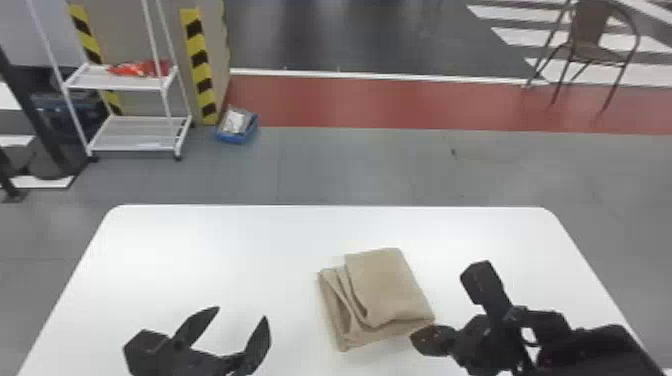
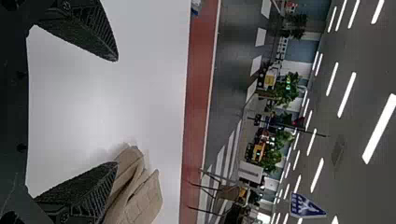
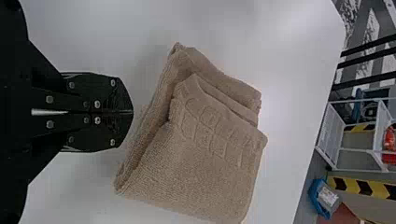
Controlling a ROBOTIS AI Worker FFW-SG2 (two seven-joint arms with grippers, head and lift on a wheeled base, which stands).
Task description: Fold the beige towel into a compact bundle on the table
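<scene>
The left gripper (image 1: 231, 334) stands open to the left of the towel in the head view, nothing between its fingers. At the towel's right side is the right gripper (image 1: 419, 336), its tip close to the near right corner. The beige towel (image 1: 387, 285) lies folded in a layered bundle right of the table's middle, with loose folds along its left side. In the left wrist view the left gripper (image 2: 116, 112) has the towel (image 2: 144, 200) beyond one finger. The right wrist view has the right gripper (image 3: 132, 112) shut, pointing at the towel (image 3: 205, 154).
The white table (image 1: 210, 240) has rounded far corners. Behind it on the floor are a white rack (image 1: 135, 134), a blue bin (image 1: 237, 131) and a brown chair (image 1: 595, 45).
</scene>
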